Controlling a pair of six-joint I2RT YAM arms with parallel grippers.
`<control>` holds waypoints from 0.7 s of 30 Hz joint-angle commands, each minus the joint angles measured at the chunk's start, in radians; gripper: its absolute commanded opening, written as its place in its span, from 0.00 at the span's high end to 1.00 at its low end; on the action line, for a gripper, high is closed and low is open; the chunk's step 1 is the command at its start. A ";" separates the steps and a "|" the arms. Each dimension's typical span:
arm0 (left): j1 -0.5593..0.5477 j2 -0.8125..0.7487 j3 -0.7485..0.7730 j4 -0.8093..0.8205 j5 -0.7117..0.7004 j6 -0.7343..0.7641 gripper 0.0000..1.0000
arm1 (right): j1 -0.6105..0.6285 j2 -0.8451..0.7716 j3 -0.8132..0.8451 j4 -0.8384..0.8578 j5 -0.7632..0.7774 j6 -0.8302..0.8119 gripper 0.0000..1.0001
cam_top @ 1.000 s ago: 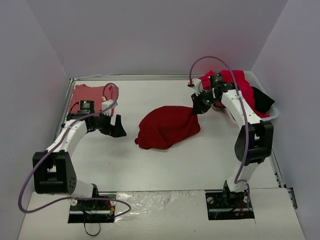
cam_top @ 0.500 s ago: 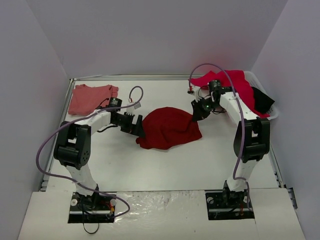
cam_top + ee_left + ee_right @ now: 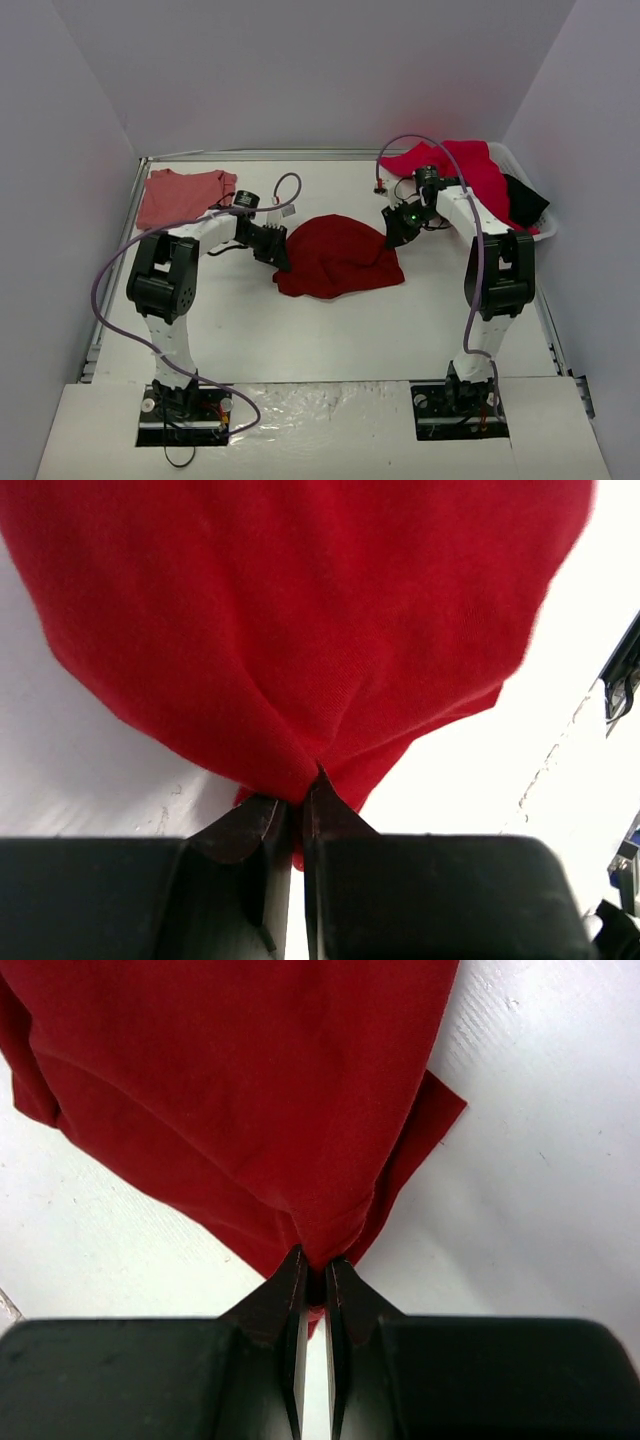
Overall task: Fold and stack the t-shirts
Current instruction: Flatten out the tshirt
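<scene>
Top external: left tool [image 3: 282,258] has reached the crimson t-shirt [image 3: 338,262]; it and right tool [image 3: 392,236] clamp opposite edges, ready for spreading.

The left arm [image 3: 160,290] and the right arm [image 3: 500,275] have white links and black joint blocks. A thin purple cable [image 3: 97,295] runs along each one in loose loops. The bases [image 3: 185,418] are black plates. The left claw [image 3: 300,790] and the right claw [image 3: 313,1265] are black, with flat pointed fingers [image 3: 240,830]. A small green light [image 3: 404,211] glows on the right wrist.
</scene>
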 commanded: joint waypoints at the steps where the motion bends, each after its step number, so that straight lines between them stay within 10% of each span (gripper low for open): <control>1: 0.018 -0.032 0.113 -0.104 -0.008 0.057 0.98 | 0.005 -0.020 0.026 -0.030 0.033 0.010 1.00; 13: 0.103 -0.276 0.604 -0.238 -0.336 0.155 0.98 | -0.016 -0.132 0.481 -0.032 0.277 0.137 1.00; 21: 0.006 -0.579 0.450 -0.501 -0.141 0.430 0.93 | -0.033 -0.368 0.175 -0.029 0.175 0.100 1.00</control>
